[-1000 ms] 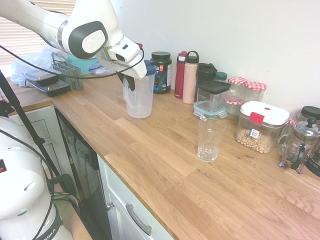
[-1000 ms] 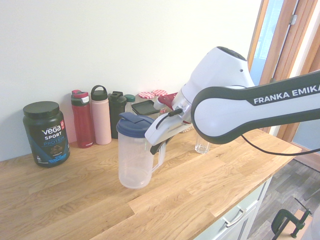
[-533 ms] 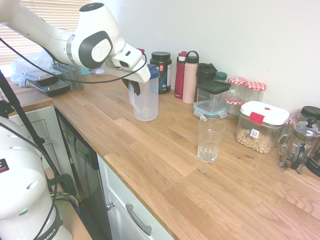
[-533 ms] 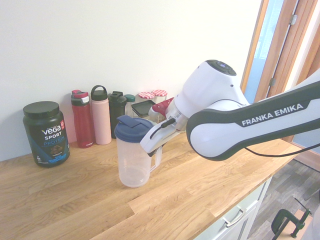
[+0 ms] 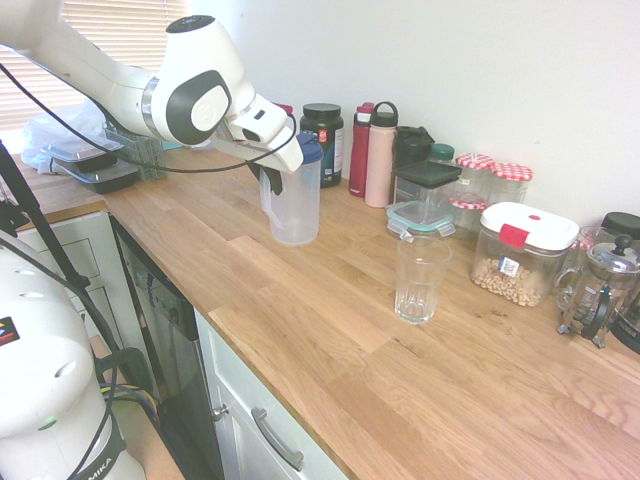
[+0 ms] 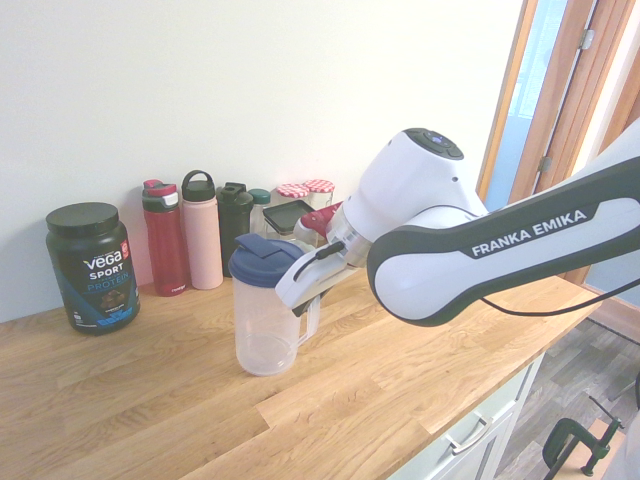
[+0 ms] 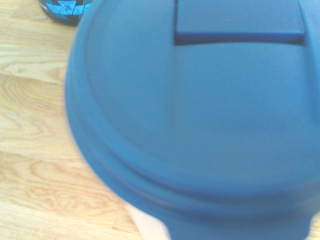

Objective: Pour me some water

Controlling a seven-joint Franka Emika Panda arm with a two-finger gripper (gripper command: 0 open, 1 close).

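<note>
the tool (image 6: pixel 308 302) is clenched on the handle of the jug (image 6: pixel 266 325), which is upright on the desk (image 6: pixel 340 415), or maybe just above it; this i cannot tell. the blue lid (image 6: pixel 265 260) is on. so the grasp seems done, but the pouring is not: the glass (image 5: pixel 421 285) stands well apart from the jug and looks empty. i judge that what comes next is to let go of the jug. no water line can be seen in the jug.

about writing: the black tub (image 6: pixel 92 268) near the jug says "vega sport protein", and the arm (image 6: pixel 520 240), reaching to the jug, says "franka emika".
</note>
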